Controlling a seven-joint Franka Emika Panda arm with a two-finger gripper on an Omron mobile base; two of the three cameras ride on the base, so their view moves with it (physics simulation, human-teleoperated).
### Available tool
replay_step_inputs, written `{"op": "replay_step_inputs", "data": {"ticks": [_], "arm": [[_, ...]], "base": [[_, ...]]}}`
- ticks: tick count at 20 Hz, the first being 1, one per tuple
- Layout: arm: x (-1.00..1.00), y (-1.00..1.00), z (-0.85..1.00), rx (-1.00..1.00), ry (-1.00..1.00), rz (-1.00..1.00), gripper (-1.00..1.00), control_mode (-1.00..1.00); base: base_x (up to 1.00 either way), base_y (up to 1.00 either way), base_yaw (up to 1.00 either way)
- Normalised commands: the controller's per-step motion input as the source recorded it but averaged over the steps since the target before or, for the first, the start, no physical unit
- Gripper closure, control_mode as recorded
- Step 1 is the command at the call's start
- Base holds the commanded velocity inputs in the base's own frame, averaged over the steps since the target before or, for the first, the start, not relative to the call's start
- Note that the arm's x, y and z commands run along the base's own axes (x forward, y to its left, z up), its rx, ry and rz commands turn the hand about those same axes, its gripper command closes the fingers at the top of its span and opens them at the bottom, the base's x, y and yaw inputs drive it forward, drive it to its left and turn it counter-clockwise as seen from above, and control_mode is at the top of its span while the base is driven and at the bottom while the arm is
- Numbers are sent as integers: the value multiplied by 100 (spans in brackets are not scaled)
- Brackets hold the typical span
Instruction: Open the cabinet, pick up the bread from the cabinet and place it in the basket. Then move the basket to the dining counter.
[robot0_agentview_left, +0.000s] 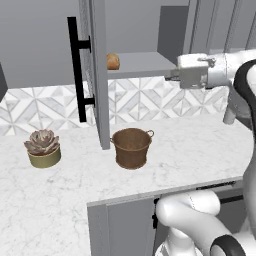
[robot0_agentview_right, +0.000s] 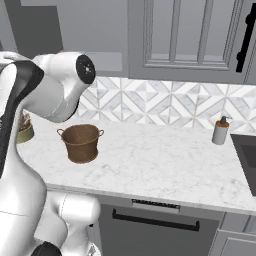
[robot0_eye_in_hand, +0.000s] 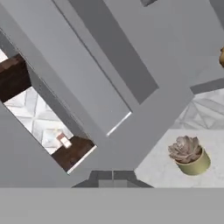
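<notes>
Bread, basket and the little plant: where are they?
bread (robot0_agentview_left: 113, 61): left base view, its rounded front, on the cabinet shelf.
basket (robot0_agentview_left: 132, 150): left base view, its woven side wall.
plant (robot0_agentview_left: 43, 142): left base view, its leaves.

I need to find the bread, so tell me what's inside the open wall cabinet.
On the cabinet shelf sits the bread, just past the open door's edge. That door covers the shelf's left part, so anything there can't be seen. The rest of the shelf looks bare.
</notes>
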Motion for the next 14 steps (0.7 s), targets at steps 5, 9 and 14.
{"op": "replay_step_inputs", "data": {"ticks": [5,9,14], "arm": [[7,1,-20,-14,-1,-88,100,-100],[0,-28,27,0,9,-42,100,-100],[5,-34,48,-1,3,-6,100,-100]], "base": [[0,0,0],[0,0,0],[0,0,0]]}}
